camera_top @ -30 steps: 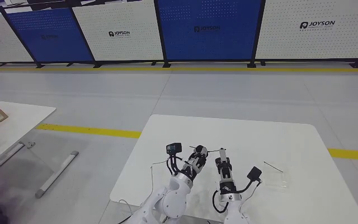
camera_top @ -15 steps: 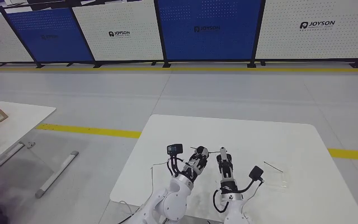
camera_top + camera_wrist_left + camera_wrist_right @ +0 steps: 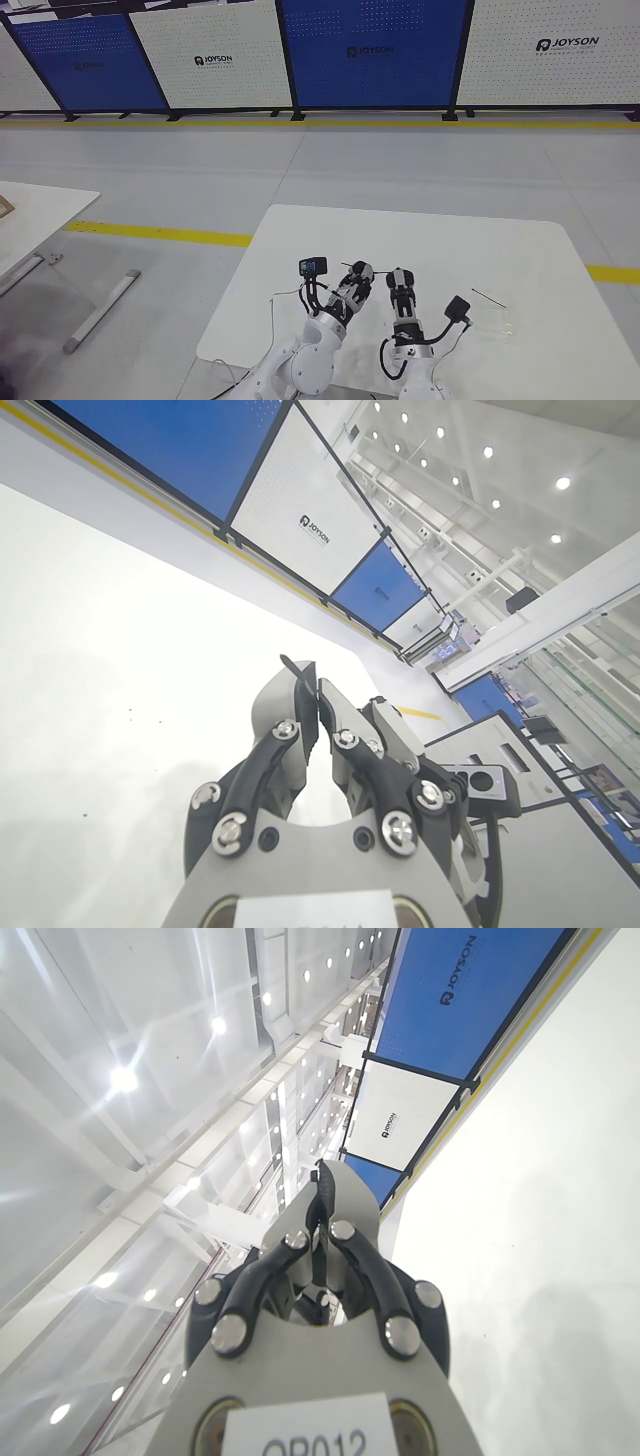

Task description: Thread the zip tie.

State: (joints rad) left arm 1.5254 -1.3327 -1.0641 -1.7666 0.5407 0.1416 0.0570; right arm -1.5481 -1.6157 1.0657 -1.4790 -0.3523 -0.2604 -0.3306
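My left gripper [image 3: 316,681] is shut on a thin black zip tie [image 3: 294,666], whose pointed end sticks out past the fingertips. My right gripper [image 3: 322,1178] is shut too, with a small black piece of the zip tie [image 3: 315,1174] showing at its tip. In the top view both grippers hover side by side over the near part of the white table [image 3: 470,250], the left gripper [image 3: 360,270] close beside the right gripper [image 3: 397,277]. A short black end of the zip tie [image 3: 346,264] pokes out beside the left gripper.
A loose black zip tie [image 3: 488,297] lies on the table to the right, next to a clear flat tray [image 3: 497,320]. The far half of the table is bare. Another white table [image 3: 40,215] stands off to the left.
The right gripper has just closed. The left gripper has hardly moved.
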